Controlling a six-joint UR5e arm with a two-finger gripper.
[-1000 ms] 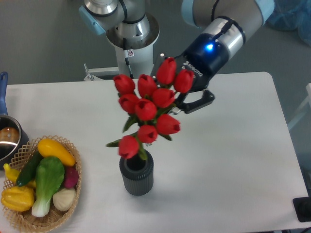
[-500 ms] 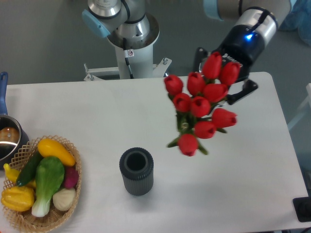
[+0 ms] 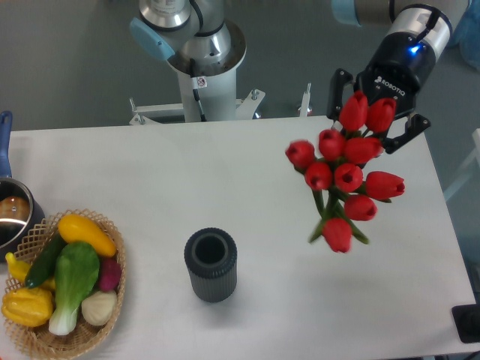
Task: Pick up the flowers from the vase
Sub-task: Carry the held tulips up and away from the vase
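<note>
text: "ROBOTIQ", white letters | on: black gripper (image 3: pixel 373 129) body, 1 o'clock of frame | arm base sticker (image 3: pixel 199 82), 12 o'clock: too small to read

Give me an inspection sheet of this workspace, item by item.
Surface: white table, no spills seen.
Job's things: flowers in the air above the table's right side, clear of the vase, which stands upright and empty.
Clutter: wicker basket of vegetables at front left; pot at left edge.
Grippers: pincer partly hidden behind the buds; grip not visible.
Cables: a black one at the arm base.
Surroundings: arm base behind the table, grey floor.
</note>
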